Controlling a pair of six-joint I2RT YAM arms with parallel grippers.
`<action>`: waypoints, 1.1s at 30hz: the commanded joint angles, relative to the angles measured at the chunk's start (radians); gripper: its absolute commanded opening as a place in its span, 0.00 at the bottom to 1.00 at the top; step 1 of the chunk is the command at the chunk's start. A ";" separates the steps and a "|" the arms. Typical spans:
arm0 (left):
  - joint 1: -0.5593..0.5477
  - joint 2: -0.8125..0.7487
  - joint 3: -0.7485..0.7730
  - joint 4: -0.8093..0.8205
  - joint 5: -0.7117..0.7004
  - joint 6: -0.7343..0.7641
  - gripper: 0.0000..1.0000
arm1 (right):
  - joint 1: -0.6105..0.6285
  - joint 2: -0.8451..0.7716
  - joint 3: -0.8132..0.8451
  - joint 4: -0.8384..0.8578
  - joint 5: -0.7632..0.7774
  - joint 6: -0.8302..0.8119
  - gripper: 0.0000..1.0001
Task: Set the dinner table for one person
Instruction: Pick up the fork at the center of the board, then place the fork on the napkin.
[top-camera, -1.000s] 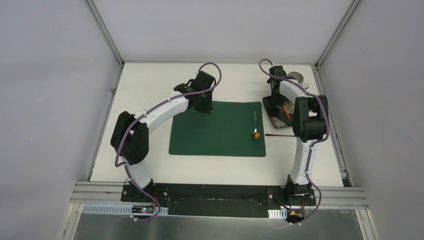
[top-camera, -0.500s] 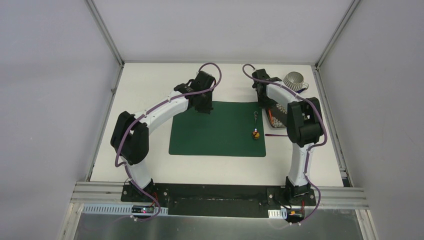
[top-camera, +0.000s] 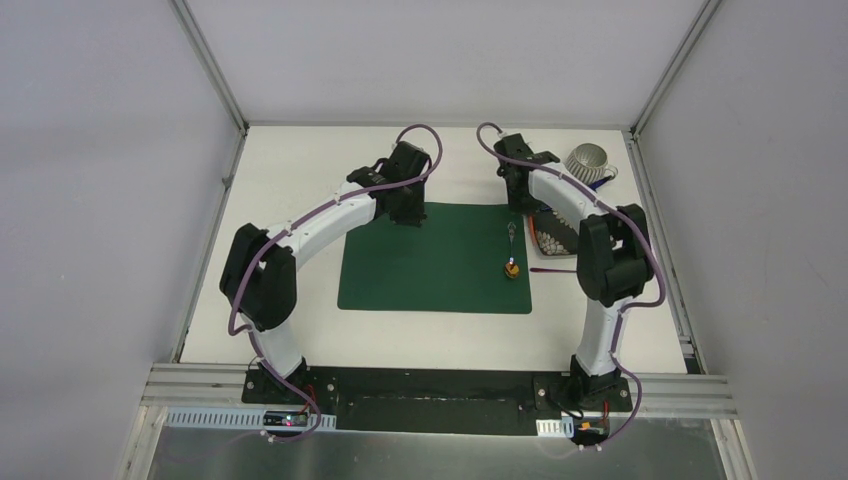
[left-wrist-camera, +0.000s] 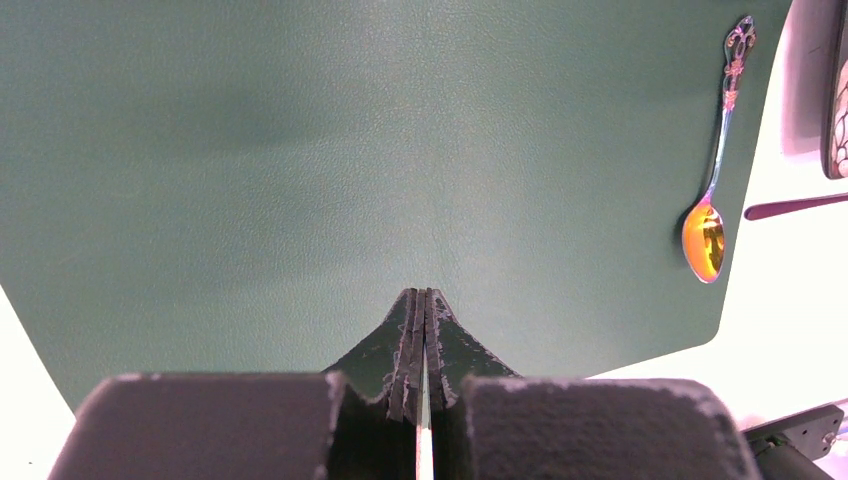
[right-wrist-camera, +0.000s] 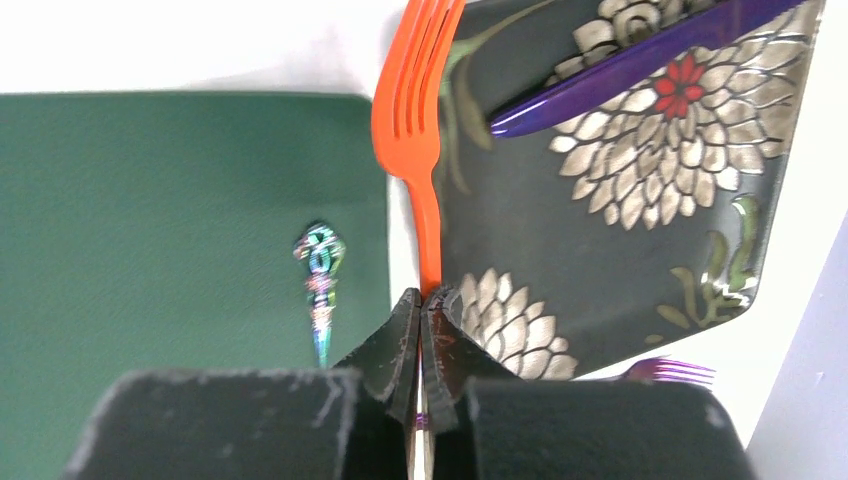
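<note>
The dinner table (top-camera: 290, 180) lies flat beneath both arms, its white top showing all round the green placemat (top-camera: 430, 260). The left gripper (left-wrist-camera: 422, 293) hangs over the placemat's far edge, left of its middle, jaws pressed together on nothing. The right gripper (right-wrist-camera: 421, 293) is above the placemat's far right corner, jaws clamped on the handle of an orange fork (right-wrist-camera: 415, 90). The fork's tines reach past the flowered dark plate (right-wrist-camera: 620, 200) just right of the placemat. A spoon (left-wrist-camera: 712, 180) lies along the placemat's right side.

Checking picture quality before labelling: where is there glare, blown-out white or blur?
Left wrist: the spoon glints gold; the dinner table beside the placemat blows out white. Right wrist: orange fork and plate sharp, near fingers soft. Top external: even light, the spoon tiny.
</note>
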 joint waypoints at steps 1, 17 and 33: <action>-0.012 -0.068 0.004 0.017 -0.004 -0.012 0.00 | 0.067 -0.071 0.021 -0.023 -0.014 0.070 0.00; 0.013 -0.339 -0.182 -0.006 -0.350 -0.080 0.01 | 0.290 -0.134 -0.014 0.159 -0.167 0.284 0.00; 0.185 -0.622 -0.369 -0.056 -0.390 -0.126 0.23 | 0.486 -0.023 0.015 0.410 -0.185 0.495 0.00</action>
